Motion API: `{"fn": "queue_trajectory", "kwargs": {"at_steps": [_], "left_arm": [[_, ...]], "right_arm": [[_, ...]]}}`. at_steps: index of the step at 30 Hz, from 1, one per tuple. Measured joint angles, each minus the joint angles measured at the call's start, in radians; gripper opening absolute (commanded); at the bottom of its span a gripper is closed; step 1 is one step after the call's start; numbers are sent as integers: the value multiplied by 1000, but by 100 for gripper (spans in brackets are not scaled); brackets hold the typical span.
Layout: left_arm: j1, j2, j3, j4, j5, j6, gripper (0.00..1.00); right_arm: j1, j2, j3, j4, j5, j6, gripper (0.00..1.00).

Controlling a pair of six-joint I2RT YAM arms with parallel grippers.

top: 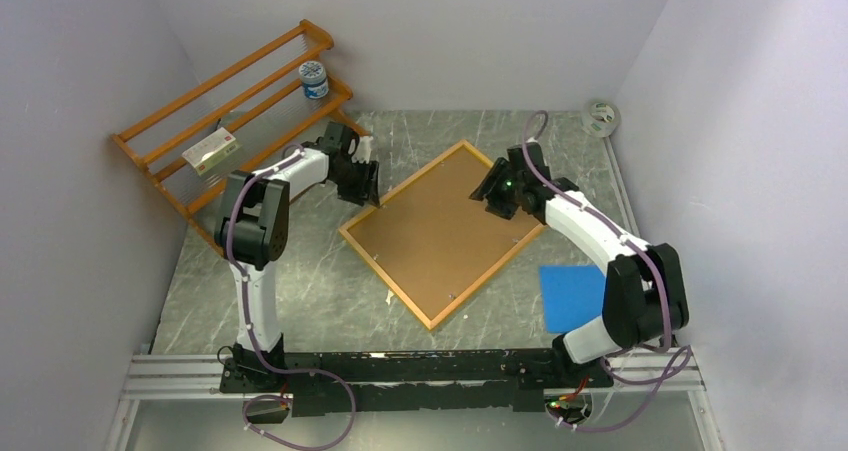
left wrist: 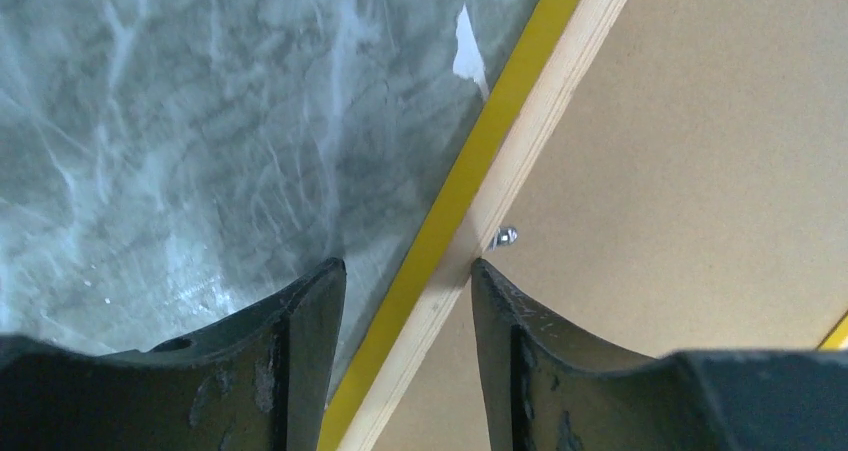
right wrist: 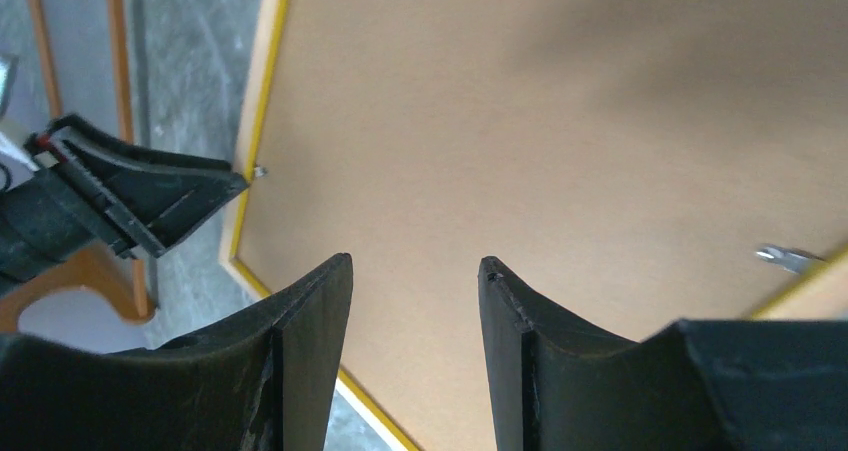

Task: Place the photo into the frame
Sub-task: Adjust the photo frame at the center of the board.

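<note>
The frame (top: 386,280) lies back-up on the table, with its wood rail and yellow edge showing. The brown backing board (top: 440,231) fills it. The photo is hidden. My left gripper (top: 372,183) is open at the frame's far-left side. In the left wrist view its jaws (left wrist: 408,266) straddle the wood rail (left wrist: 520,131), beside a small metal tab (left wrist: 505,236). My right gripper (top: 490,193) is open and empty. In the right wrist view it (right wrist: 415,261) hovers over the backing board (right wrist: 550,121) near the frame's right corner.
An orange slatted rack (top: 230,121) stands at the back left, with a jar (top: 314,79) and a small box (top: 212,151) on it. A blue sheet (top: 572,296) lies at the right. A tape roll (top: 601,117) sits in the back right corner.
</note>
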Motion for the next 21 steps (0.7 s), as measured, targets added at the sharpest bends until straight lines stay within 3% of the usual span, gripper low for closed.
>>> {"fn": "queue_trajectory", "kwargs": {"at_steps": [10,16,21], "left_arm": [[-49,28,47,-17,-78,78,51],[-60,19,29,5,-84,115,40],[-71,11,20,16,-98,124,46]], "right_arm": [[-105,-89,-132,-112,61,-57,53],[-143,-116,-172,-134,68,-82,53],[-155,-117,-183,-135,69,-97,53]]}}
